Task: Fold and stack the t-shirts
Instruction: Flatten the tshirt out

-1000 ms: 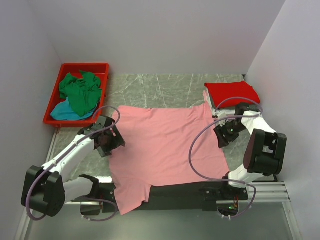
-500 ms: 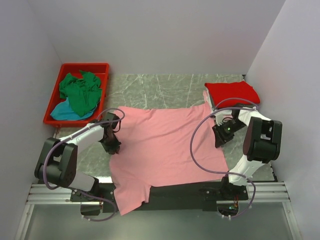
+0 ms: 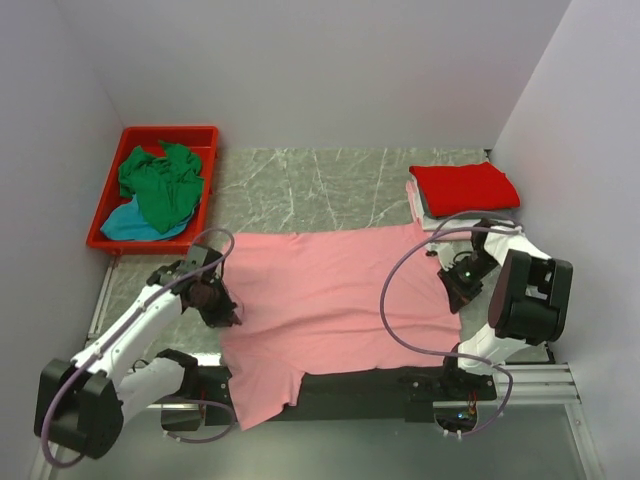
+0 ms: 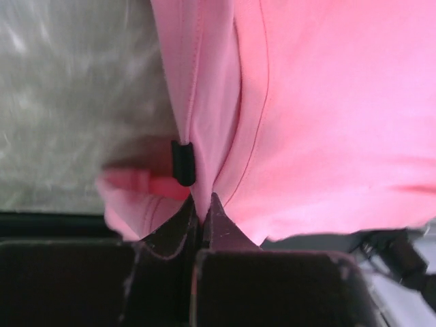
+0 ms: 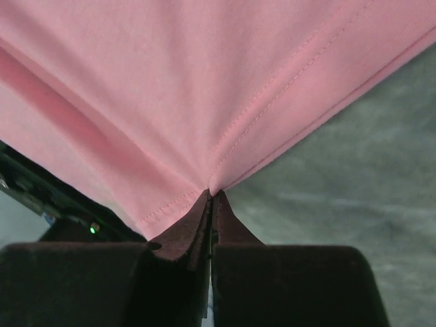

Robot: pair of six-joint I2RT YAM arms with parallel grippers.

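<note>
Both arms are on the pink shirt [image 3: 330, 295], which is spread flat mid-table, its near left corner draped over the near edge. The left gripper [image 4: 201, 208] is clamped on the shirt's left edge, just beside a dark label [image 4: 182, 162]. The right gripper [image 5: 211, 196] pinches the right edge. Far right sits a folded red shirt [image 3: 465, 185]. Far left, a green shirt [image 3: 160, 180] and a teal shirt [image 3: 128, 225] lie in the red bin [image 3: 170, 134].
</note>
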